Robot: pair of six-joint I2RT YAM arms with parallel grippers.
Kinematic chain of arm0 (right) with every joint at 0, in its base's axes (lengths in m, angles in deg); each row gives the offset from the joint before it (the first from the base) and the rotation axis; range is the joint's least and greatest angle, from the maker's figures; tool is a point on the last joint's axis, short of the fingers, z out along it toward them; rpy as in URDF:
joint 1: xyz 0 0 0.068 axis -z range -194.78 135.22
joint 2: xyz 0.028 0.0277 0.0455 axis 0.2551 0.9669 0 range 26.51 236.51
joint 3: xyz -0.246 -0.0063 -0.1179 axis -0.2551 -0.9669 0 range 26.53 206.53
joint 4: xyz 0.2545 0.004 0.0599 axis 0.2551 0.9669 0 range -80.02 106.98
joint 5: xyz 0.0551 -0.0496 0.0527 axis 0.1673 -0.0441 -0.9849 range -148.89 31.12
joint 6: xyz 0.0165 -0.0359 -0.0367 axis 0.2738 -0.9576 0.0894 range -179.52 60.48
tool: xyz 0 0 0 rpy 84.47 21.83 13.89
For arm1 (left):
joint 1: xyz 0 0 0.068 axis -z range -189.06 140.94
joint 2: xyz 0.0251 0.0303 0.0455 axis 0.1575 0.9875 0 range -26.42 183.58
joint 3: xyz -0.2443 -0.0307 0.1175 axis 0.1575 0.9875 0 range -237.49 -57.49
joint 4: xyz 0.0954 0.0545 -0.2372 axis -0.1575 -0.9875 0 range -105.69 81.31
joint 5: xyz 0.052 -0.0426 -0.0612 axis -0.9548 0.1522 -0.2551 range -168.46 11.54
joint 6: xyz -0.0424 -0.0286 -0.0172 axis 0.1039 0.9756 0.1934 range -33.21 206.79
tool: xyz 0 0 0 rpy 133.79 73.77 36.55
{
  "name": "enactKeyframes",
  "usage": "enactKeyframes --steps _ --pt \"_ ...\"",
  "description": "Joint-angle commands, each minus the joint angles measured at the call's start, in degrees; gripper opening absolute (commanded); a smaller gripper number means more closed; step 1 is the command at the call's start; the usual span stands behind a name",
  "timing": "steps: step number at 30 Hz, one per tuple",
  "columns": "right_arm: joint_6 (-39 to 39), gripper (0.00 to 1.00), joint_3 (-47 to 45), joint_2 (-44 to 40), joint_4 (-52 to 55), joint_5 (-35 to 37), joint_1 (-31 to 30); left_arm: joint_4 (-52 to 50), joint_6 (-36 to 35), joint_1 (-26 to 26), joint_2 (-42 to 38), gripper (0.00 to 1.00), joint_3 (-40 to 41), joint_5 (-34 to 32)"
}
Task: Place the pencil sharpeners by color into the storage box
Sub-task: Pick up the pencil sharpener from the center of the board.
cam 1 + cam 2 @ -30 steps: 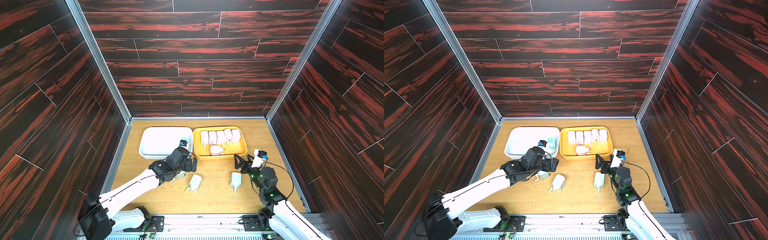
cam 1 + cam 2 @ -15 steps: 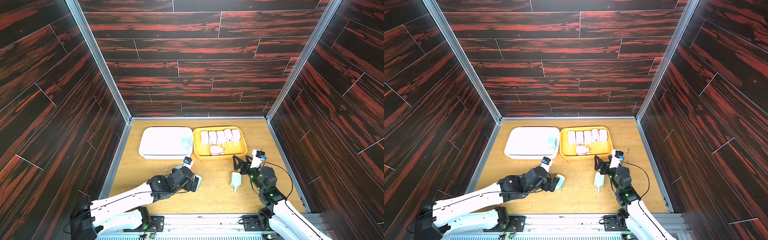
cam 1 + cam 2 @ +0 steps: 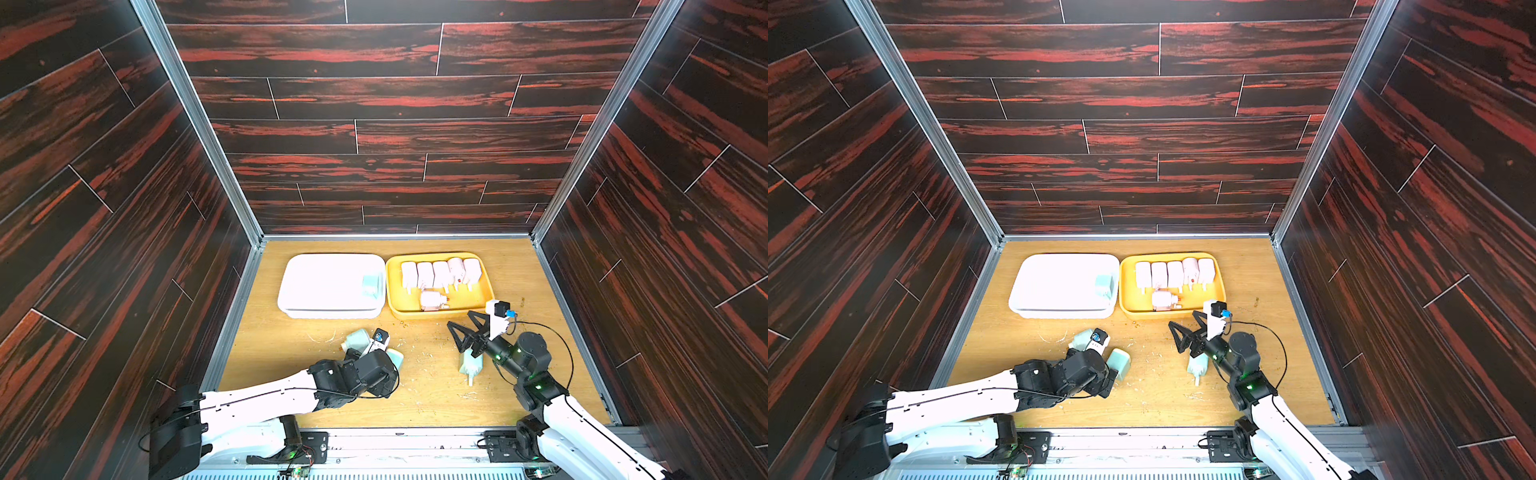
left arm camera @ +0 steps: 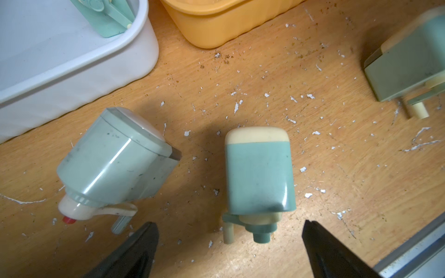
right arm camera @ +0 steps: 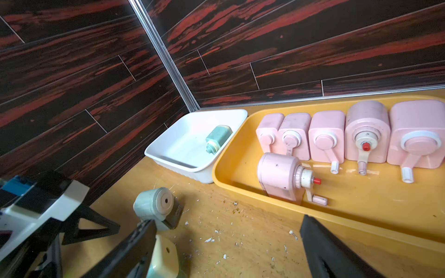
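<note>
While no label reads clearly (too small), both end effectors (image 4: 228, 243) (image 5: 226, 243) gape over green sharpeners (image 4: 258, 173).

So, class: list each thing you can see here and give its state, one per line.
White box: holds one green sharpener.
Yellow tray: holds six pink sharpeners.
Three green sharpeners: loose on the table.
Left gripper: open, empty.
Right gripper: open, empty.

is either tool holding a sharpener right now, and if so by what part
Nothing is held. The left tool is open above a green sharpener lying on the table; the right tool is open too, with nothing between its tips.
</note>
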Motion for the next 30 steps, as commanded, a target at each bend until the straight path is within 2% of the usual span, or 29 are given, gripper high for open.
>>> enactKeyframes --steps 1,11,21,30 --pt "-1.6 0.98 1.7 0.4 0.1 0.7 -0.9 1.9 -0.8 0.5 0.7 1.0 0.9 -1.1" --pt "-1.9 0.98 1.8 1.2 0.5 2.2 -1.1 7.0 -1.2 0.5 7.1 0.99 -0.5 1.7" --pt "-2.0 0.98 2.0 1.2 1.1 3.0 -1.1 10.3 -1.1 0.5 10.2 0.91 -0.8 -2.3" --pt "-2.0 0.98 2.2 0.9 1.8 3.5 -1.2 11.1 -2.2 0.5 11.6 0.84 -1.7 -2.6"
